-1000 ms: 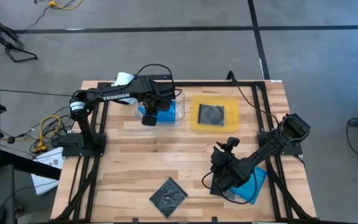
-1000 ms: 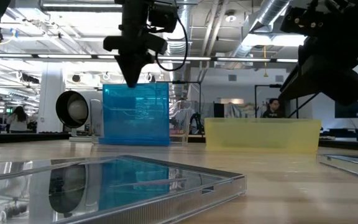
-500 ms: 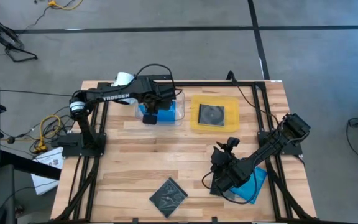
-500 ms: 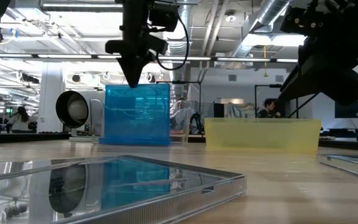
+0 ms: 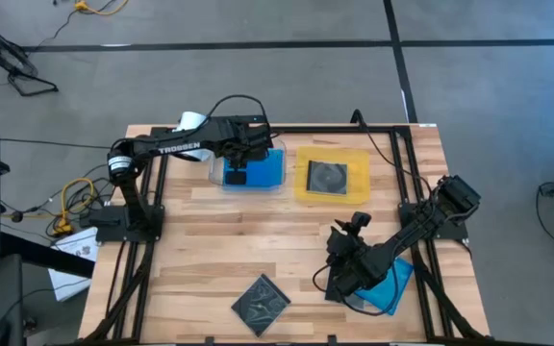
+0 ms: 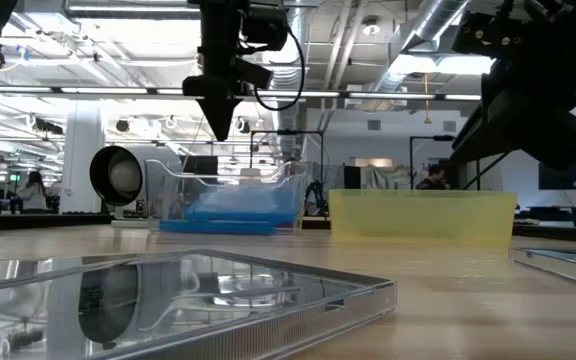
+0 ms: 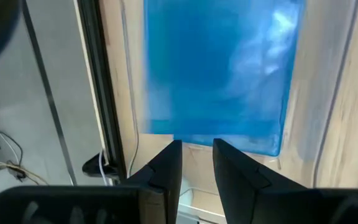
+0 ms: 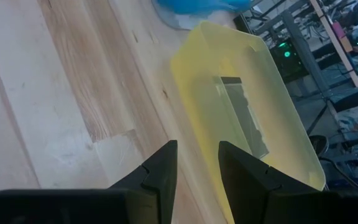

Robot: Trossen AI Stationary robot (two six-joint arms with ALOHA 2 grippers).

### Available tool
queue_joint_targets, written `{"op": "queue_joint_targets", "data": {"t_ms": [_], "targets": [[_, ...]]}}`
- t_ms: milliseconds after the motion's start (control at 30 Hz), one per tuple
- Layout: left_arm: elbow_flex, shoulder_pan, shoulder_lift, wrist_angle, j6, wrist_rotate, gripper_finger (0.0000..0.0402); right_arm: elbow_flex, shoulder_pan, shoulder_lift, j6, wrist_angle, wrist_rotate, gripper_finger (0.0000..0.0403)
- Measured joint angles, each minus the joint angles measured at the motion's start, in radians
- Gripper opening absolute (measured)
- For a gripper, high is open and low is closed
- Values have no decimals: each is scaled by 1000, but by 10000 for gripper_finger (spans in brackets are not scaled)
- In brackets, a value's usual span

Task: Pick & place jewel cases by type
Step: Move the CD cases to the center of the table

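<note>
A bright blue jewel case [image 5: 258,171] lies flat in the clear tray [image 5: 214,171] at the far side of the table; in the left wrist view this case [image 7: 219,68] fills the upper middle of the picture. My left gripper [image 7: 196,146] hangs above the tray [image 6: 220,125], pointing down, its fingers slightly apart with nothing between them. A grey-clear case with a dark disc [image 5: 327,177] lies in the yellow tray [image 5: 359,159]. Another grey-clear case [image 5: 261,303] lies flat near the front edge. My right gripper [image 8: 197,149] is open over bare wood, beside a blue case [image 5: 397,284] under its arm.
A round white object [image 5: 190,121] sits at the far left corner behind the clear tray. Black frame rails [image 5: 152,240] run along the table's left and right sides. Bare wood [image 5: 248,240] spreads across the middle between the trays and the near case.
The blue case that stood upright on its edge in the clear tray has tipped over and now lies flat in it. My left gripper has turned at the wrist while staying above the tray, its finger gap unchanged.
</note>
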Motion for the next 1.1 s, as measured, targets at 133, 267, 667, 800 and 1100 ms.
{"op": "queue_joint_targets", "data": {"t_ms": [133,267,667,800,1100], "targets": [[0,0,0,-2,-10,2,84,0,0,0,0,0,-10,111],[0,0,0,-2,-14,3,84,0,0,0,0,0,-11,111],[0,-14,-40,64,-106,165,84,-1,0,-10,78,-44,21,111],[0,-51,-90,158,-110,242,84,-1,10,-56,194,-125,11,111],[-3,-180,-142,312,-156,535,84,0,72,-258,381,-191,1,111]]}}
